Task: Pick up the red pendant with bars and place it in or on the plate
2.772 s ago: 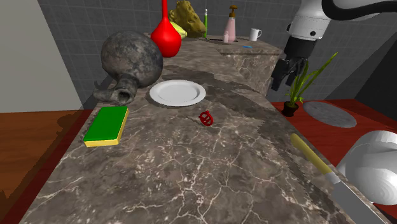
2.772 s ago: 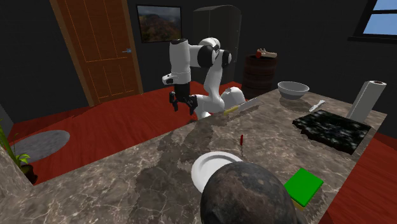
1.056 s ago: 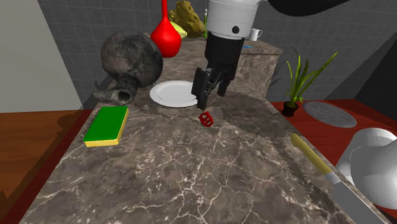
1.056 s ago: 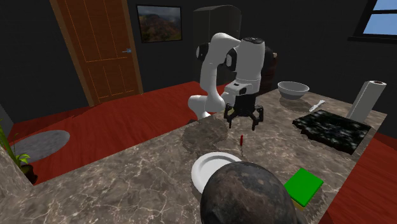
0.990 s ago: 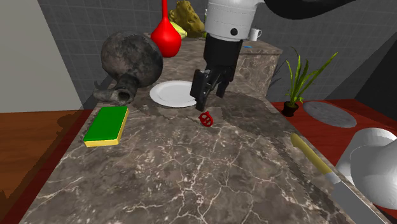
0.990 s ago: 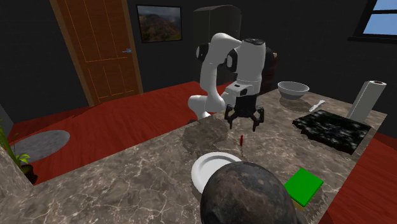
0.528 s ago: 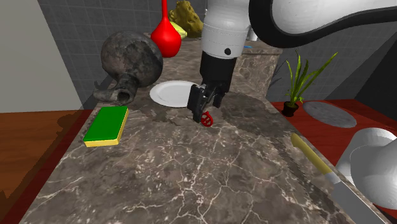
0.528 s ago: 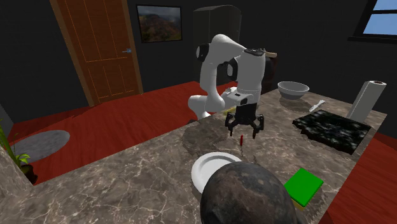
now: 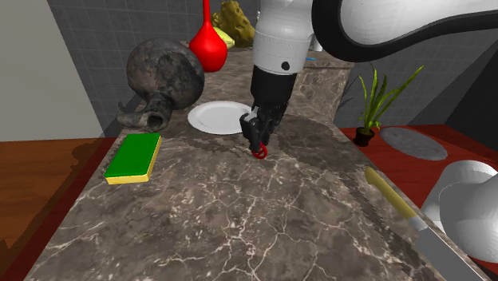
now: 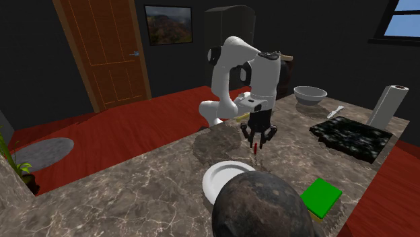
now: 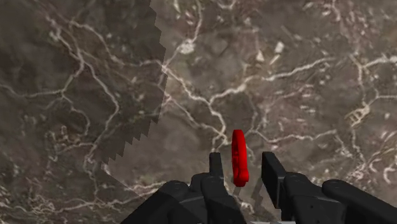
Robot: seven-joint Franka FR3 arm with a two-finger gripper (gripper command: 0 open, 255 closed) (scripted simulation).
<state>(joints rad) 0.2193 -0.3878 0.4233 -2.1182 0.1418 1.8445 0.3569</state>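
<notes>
The red pendant stands on edge on the marble counter, a short way from the white plate toward the shoulder view's right. My gripper is down over it, pointing straight at the counter. In the wrist view the pendant sits between the two black fingers, narrow gaps showing on both sides. The jaws are partly drawn in but still open around it. From the second exterior view the gripper hangs just above the pendant, with the plate nearer the camera.
A green sponge lies toward the shoulder view's left. A dark stone jug stands to the left of the plate, and a red vase behind it. A yellow-handled knife and a white bowl sit by the counter's right edge.
The gripper came down from above the counter onto the pendant, and its fingers have narrowed from wide apart to close on either side of it. The pendant has not moved.
</notes>
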